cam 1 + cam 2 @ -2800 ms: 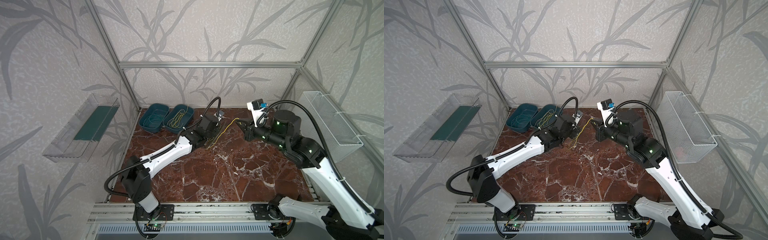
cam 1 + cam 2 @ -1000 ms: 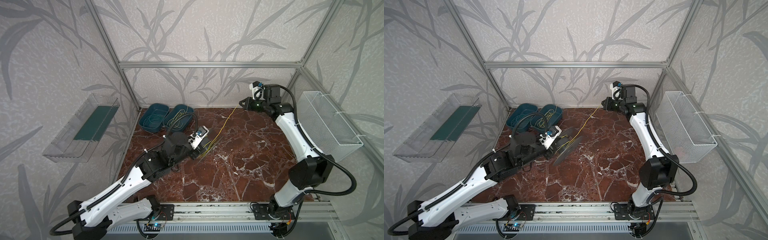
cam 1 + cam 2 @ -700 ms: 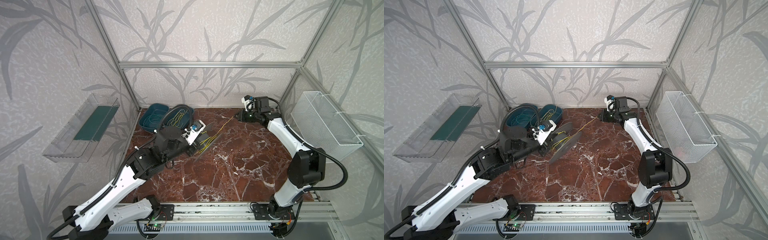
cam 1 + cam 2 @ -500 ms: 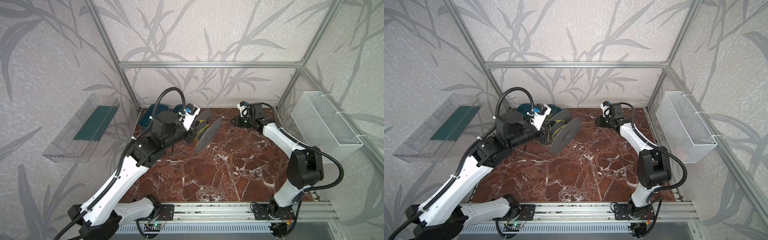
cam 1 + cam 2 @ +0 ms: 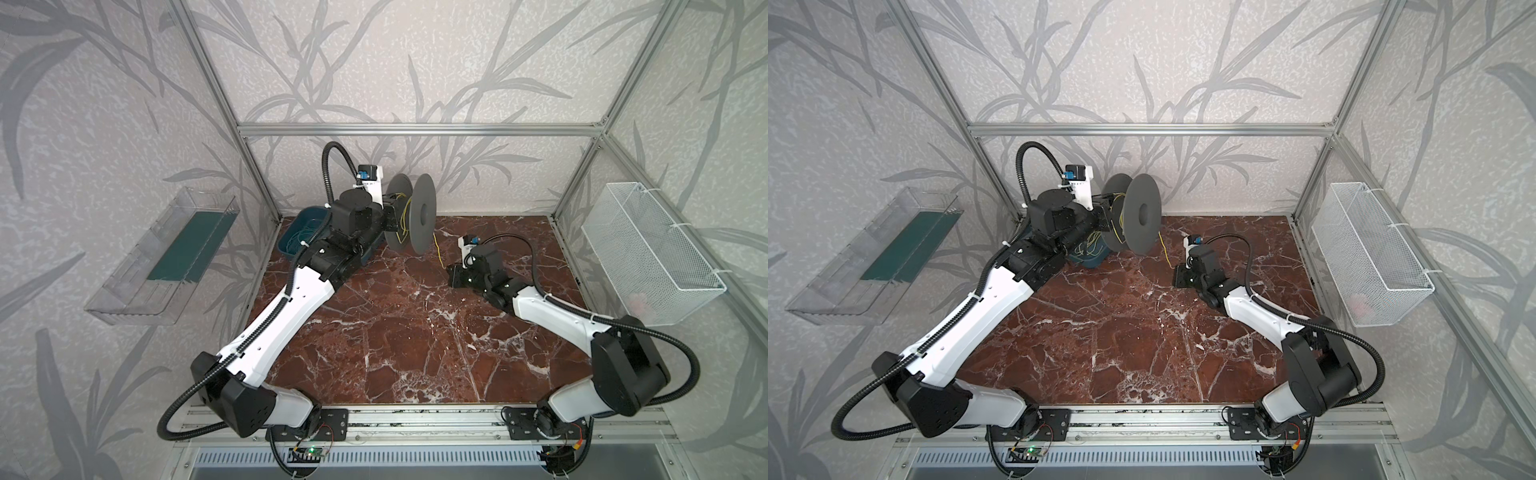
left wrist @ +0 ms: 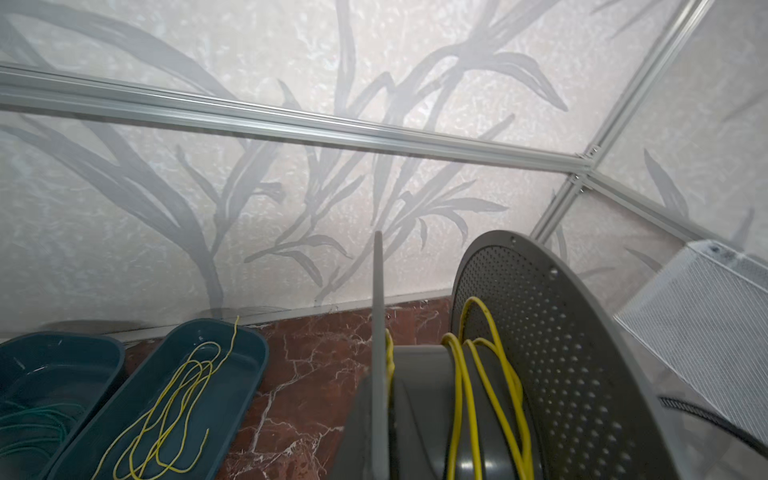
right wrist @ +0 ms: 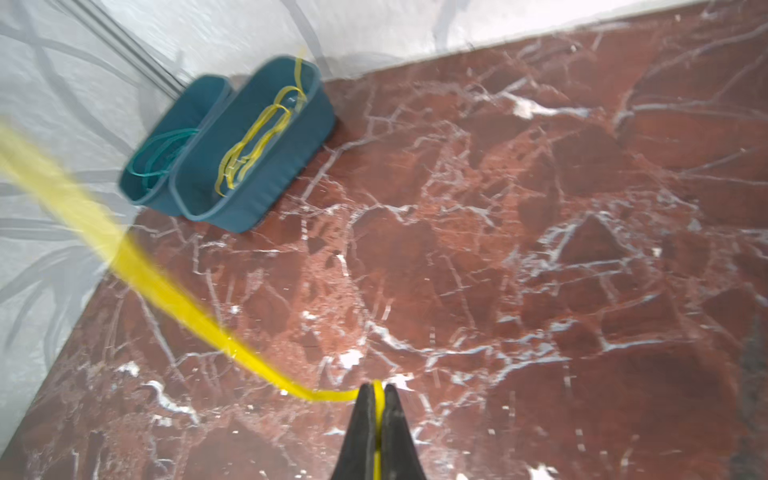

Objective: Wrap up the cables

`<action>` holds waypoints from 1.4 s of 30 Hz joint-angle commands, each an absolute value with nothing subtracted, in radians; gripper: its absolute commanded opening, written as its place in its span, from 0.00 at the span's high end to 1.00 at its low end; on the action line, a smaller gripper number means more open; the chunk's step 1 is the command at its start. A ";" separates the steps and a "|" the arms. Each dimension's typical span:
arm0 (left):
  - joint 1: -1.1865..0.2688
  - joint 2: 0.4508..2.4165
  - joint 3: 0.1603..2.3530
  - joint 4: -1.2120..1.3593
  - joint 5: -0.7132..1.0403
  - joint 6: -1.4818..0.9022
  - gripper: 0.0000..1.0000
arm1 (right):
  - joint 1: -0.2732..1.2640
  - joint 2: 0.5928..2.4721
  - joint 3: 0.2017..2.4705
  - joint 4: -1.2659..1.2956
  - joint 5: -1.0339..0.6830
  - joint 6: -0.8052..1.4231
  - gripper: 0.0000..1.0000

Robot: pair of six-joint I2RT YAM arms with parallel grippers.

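1. You are looking at a red-brown marble surface (image 5: 395, 332), enclosed by leaf-patterned walls (image 5: 374, 62) and an aluminium frame (image 5: 415, 129).
2. Your left fingers (image 5: 390, 216) are clamping the grey spool (image 5: 422, 218), raised near the back wall.
3. Your right fingers (image 7: 359, 428) are pinching the yellow cable (image 5: 437, 250) that is running down from the spool.
4. More yellow cables (image 6: 166, 395) are lying in a teal tray (image 6: 249, 357) in the back-left corner.

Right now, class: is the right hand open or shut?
Shut: the right hand has its two fingertips pressed together on the yellow cable, which leads to the spool.
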State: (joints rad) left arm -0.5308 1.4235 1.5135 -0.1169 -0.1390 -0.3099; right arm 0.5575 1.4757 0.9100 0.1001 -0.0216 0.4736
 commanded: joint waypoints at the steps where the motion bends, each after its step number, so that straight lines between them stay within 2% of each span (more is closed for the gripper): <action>1: -0.520 1.430 1.536 0.232 -0.333 -0.428 1.00 | 0.637 1.427 0.868 0.136 0.106 0.514 1.00; 9: -0.525 1.583 1.565 0.324 -0.503 -0.375 1.00 | 0.841 1.349 0.939 0.067 0.207 0.457 1.00; 13: -0.525 1.670 1.588 0.364 -0.523 -0.336 1.00 | 0.929 1.333 1.031 -0.001 0.233 0.393 1.00; 19: -0.531 1.769 1.655 0.282 -0.495 -0.278 1.00 | 0.987 1.320 1.157 -0.094 0.228 0.303 1.00; 25: -0.534 1.811 1.634 0.209 -0.457 -0.210 1.00 | 0.980 1.324 1.343 -0.203 0.245 0.168 1.00; 34: -0.579 1.828 1.597 0.143 -0.404 -0.105 1.00 | 0.869 1.414 1.602 -0.375 0.118 0.106 1.00; 42: -0.654 1.730 1.376 0.217 -0.405 0.007 1.00 | 0.785 1.484 1.697 -0.419 0.038 0.119 1.00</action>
State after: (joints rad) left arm -0.6491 1.7443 1.4479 0.1959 -0.3500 -0.0845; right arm 0.7734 1.5070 1.6085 -0.5148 0.1719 0.1448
